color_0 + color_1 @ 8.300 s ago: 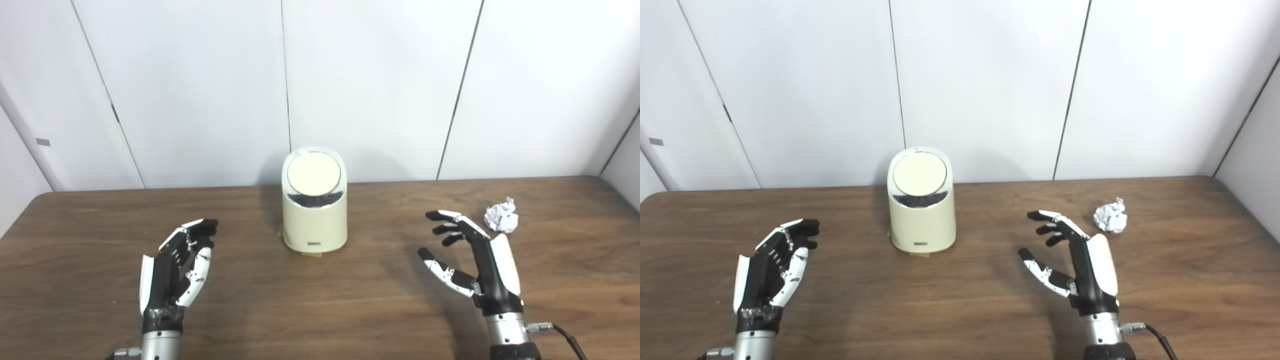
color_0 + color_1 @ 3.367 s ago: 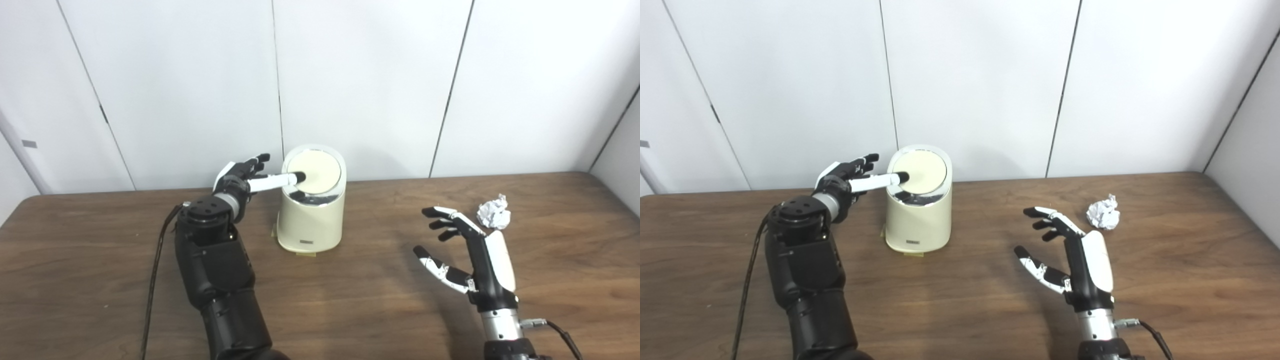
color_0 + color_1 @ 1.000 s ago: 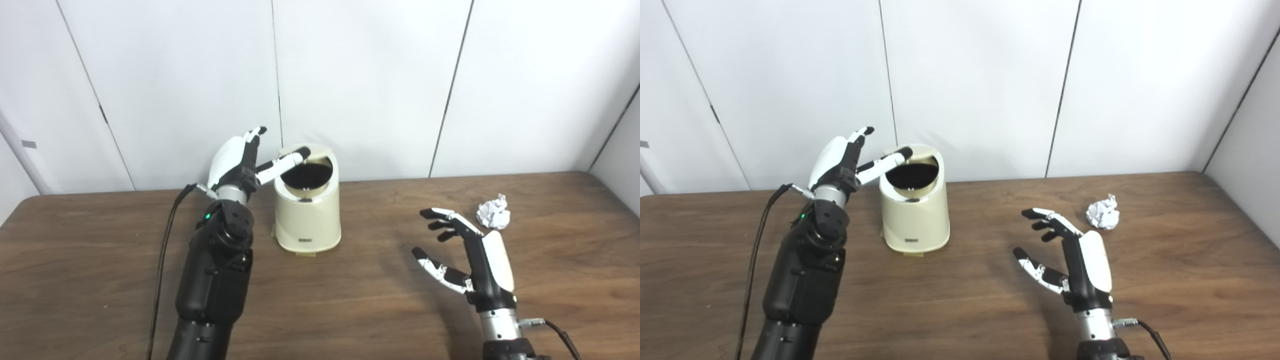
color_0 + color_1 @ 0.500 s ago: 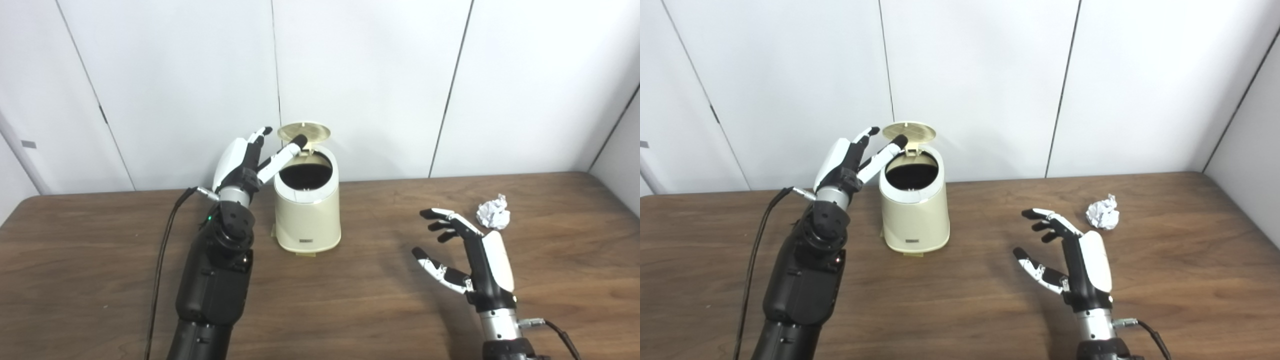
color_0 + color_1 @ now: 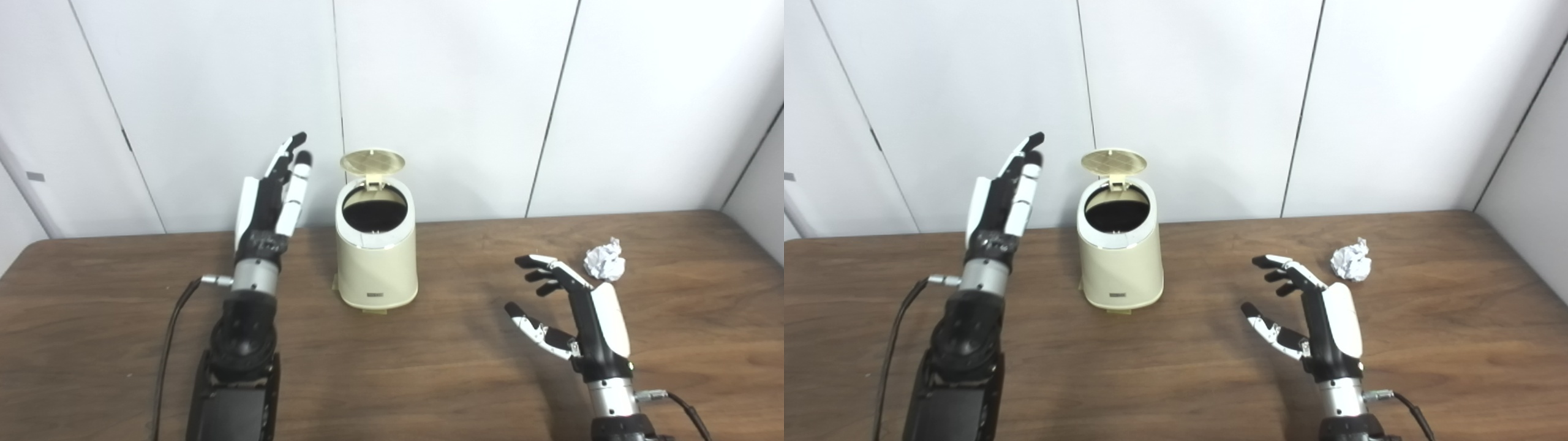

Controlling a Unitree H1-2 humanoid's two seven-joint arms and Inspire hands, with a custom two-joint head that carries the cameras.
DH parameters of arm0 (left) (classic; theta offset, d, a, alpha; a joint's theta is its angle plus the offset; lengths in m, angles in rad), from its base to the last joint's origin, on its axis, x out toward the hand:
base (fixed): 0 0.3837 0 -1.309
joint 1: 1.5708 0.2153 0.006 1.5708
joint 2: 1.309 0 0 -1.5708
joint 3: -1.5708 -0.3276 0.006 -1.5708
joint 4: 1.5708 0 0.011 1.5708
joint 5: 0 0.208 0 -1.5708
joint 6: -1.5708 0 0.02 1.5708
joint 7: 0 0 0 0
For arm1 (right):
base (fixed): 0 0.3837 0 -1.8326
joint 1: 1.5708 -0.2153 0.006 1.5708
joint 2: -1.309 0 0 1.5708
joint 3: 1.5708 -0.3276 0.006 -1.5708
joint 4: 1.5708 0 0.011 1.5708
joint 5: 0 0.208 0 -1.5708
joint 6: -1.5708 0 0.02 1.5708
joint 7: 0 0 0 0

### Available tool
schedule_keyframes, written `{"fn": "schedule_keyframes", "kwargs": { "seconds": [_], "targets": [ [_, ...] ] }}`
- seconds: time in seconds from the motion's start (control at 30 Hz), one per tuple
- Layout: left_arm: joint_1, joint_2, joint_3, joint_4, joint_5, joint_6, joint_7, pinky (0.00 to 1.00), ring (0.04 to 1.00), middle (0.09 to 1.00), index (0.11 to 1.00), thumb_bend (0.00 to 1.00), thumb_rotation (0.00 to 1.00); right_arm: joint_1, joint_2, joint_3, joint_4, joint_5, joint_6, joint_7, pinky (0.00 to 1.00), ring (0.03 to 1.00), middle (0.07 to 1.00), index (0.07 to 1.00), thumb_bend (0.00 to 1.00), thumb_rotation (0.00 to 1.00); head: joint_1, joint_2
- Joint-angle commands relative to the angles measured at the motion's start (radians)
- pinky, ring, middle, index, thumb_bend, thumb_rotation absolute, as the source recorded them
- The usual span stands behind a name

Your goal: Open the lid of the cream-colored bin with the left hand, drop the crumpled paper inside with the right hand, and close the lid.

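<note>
On the table, the crumpled paper lies right of the bin

The bin stands mid-table with its lid tipped up at the back, so the dark mouth is reachable from above and from the front. The left hand, fingers spread, stands just left of the bin, not touching it. Bare table lies between the bin, the right hand and the paper ball.
</note>
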Motion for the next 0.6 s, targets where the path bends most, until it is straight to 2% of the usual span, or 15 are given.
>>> {"fn": "schedule_keyframes", "kwargs": {
  "seconds": [0.0, 0.03, 0.1, 0.17, 0.3, 0.4, 0.47, 0.5, 0.57],
  "targets": [
    [-0.024, 0.009, 0.009, -0.063, -0.051, -0.068, 0.023, 0.88, 0.928, 0.927, 0.912, 0.2, 1.0, 0.033, 0.037, 0.014, 0.061, 0.002, -0.017, -0.019, 0.44, 0.576, 0.703, 0.685, 0.31, 0.13, -0.001, 0.0],
    [-0.007, 0.011, 0.018, -0.077, -0.08, -0.083, 0.022, 0.87, 0.923, 0.923, 0.907, 0.2, 1.0, 0.031, 0.038, 0.012, 0.054, 0.003, -0.013, -0.018, 0.43, 0.567, 0.703, 0.685, 0.31, 0.13, -0.004, -0.001],
    [0.02, 0.018, 0.026, -0.092, -0.116, -0.106, 0.021, 0.83, 0.878, 0.884, 0.874, 0.19, 0.88, 0.026, 0.04, 0.006, 0.048, 0.007, -0.013, -0.022, 0.43, 0.57, 0.697, 0.683, 0.31, 0.14, -0.003, -0.002],
    [0.041, 0.026, 0.027, -0.099, -0.135, -0.122, 0.019, 0.81, 0.864, 0.873, 0.864, 0.19, 0.84, 0.022, 0.04, 0.002, 0.042, 0.014, -0.016, -0.021, 0.45, 0.591, 0.696, 0.685, 0.31, 0.14, -0.004, -0.003],
    [0.112, 0.04, 0.025, -0.123, -0.182, -0.135, 0.014, 0.77, 0.819, 0.84, 0.85, 0.2, 0.67, 0.016, 0.045, -0.028, -0.02, 0.009, 0.019, -0.027, 0.48, 0.631, 0.681, 0.676, 0.35, 0.14, -0.006, -0.004],
    [0.165, 0.053, 0.019, -0.133, -0.197, -0.15, 0.01, 0.76, 0.81, 0.829, 0.833, 0.23, 0.7, 0.007, 0.043, -0.057, -0.062, -0.01, 0.07, -0.025, 0.51, 0.628, 0.662, 0.665, 0.41, 0.13, -0.009, -0.004],
    [0.199, 0.06, 0.017, -0.131, -0.206, -0.167, 0.007, 0.75, 0.802, 0.819, 0.814, 0.28, 0.73, -0.001, 0.027, -0.07, -0.108, -0.03, 0.15, 0.017, 0.52, 0.632, 0.683, 0.68, 0.47, 0.14, -0.013, -0.004],
    [0.219, 0.062, 0.017, -0.13, -0.226, -0.175, 0.0, 0.75, 0.799, 0.816, 0.807, 0.29, 0.74, -0.012, 0.001, -0.072, -0.128, -0.055, 0.189, 0.045, 0.52, 0.632, 0.694, 0.688, 0.5, 0.14, -0.017, -0.003],
    [0.25, 0.065, 0.019, -0.126, -0.254, -0.186, -0.01, 0.76, 0.811, 0.819, 0.79, 0.31, 0.75, -0.029, -0.048, -0.071, -0.153, -0.097, 0.245, 0.099, 0.55, 0.666, 0.734, 0.726, 0.61, 0.14, -0.02, -0.003]
  ]
}}
